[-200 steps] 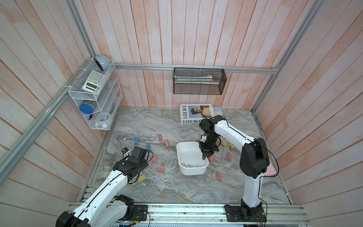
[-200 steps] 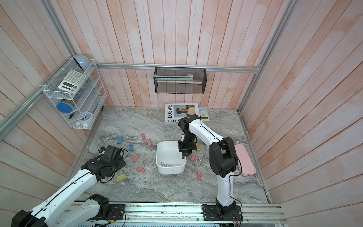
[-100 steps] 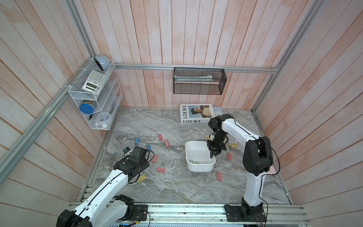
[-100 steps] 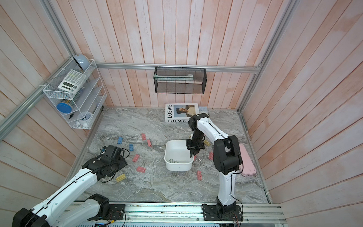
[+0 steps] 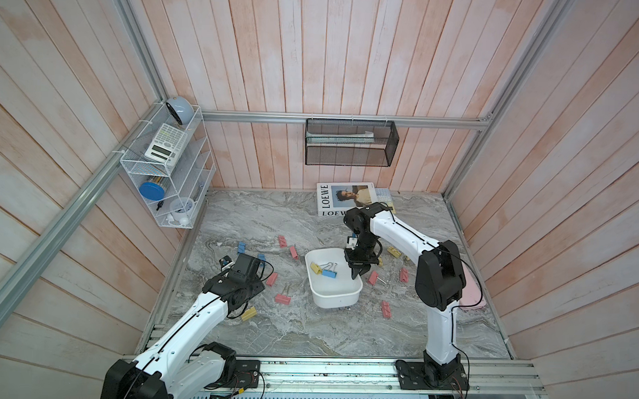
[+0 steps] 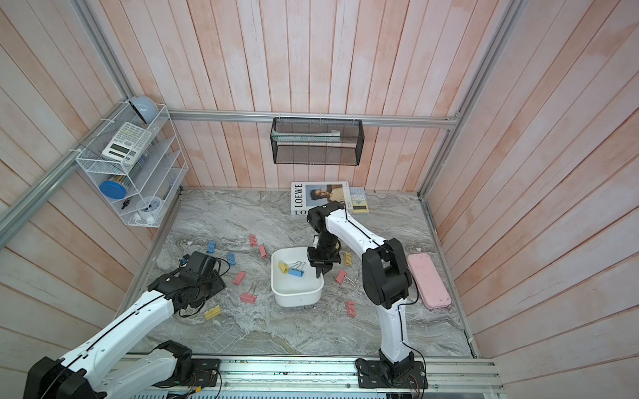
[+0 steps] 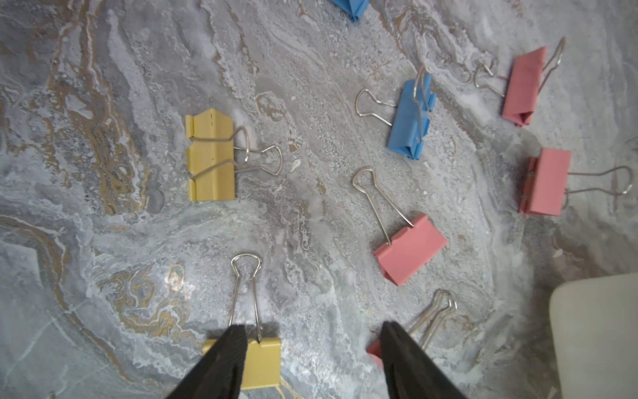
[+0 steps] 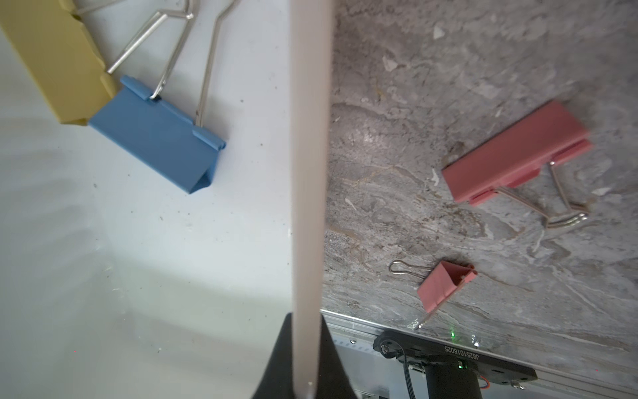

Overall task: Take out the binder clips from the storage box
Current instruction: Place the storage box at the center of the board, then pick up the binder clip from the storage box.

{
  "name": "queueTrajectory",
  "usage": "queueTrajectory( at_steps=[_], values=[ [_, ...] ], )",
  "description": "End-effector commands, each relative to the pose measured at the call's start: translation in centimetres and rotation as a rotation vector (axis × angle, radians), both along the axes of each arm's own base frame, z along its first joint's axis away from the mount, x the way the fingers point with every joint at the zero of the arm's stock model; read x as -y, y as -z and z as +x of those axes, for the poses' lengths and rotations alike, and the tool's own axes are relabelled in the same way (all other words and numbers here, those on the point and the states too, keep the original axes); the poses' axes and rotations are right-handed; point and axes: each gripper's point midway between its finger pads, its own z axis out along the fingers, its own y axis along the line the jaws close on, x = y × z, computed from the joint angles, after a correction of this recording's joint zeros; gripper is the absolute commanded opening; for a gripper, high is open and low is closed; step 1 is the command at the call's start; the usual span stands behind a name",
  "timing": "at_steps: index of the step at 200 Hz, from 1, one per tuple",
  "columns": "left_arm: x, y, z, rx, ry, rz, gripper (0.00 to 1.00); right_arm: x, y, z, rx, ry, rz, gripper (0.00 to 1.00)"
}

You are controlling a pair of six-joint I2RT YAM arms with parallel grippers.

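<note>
Two sit in box (image 5: 334, 300): yellow clip (image 5: 315, 269), blue clip (image 5: 329, 274), beside jaws of right gripper (image 5: 356, 276), clamped on box wall. Tip slowly, grip firm; left gripper (image 7: 312, 331) gapes, empty.

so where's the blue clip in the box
In both top views the blue binder clip lies inside the white storage box, against the yellow binder clip, near the right gripper.

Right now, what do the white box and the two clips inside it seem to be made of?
Box: likely plastic, smooth white with soft sheen, rounded moulded rim. Blue clip and yellow clip: probably painted sheet metal, matte, crisply folded. Wire handles: bare shiny metal, maybe steel.
</note>
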Motion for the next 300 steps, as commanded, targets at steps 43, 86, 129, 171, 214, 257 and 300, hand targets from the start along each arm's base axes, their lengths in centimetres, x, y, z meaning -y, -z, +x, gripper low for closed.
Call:
queueTrajectory(
  at_steps=[43,86,129,171,214,257,300],
  values=[
    [0.5,-2.2,1.3,0.032,0.024,-0.006,0.68,-0.3,2.8,3.1,0.150,0.048,0.003,0.00],
    [1.5,-4.2,2.5,0.082,0.072,-0.031,0.74,-1.0,4.6,5.2,0.268,0.074,0.004,0.10],
    [2.8,-6.4,3.8,0.145,0.122,-0.069,0.91,-1.4,4.3,6.8,0.377,0.080,-0.016,0.31],
    [3.7,-7.8,4.6,0.173,0.149,-0.090,1.00,-1.5,0.5,8.1,0.513,0.066,-0.008,0.52],
    [3.7,-9.9,5.7,0.237,0.144,-0.080,1.00,-3.0,-3.5,9.1,0.651,0.041,0.021,0.52],
    [1.5,-12.5,5.8,0.353,0.049,-0.026,1.00,-5.1,-1.2,9.9,0.597,0.072,0.011,0.36],
    [-0.6,-13.6,4.5,0.444,-0.019,0.012,1.00,-6.2,1.7,11.4,0.544,0.141,-0.031,0.28]
  ],
)
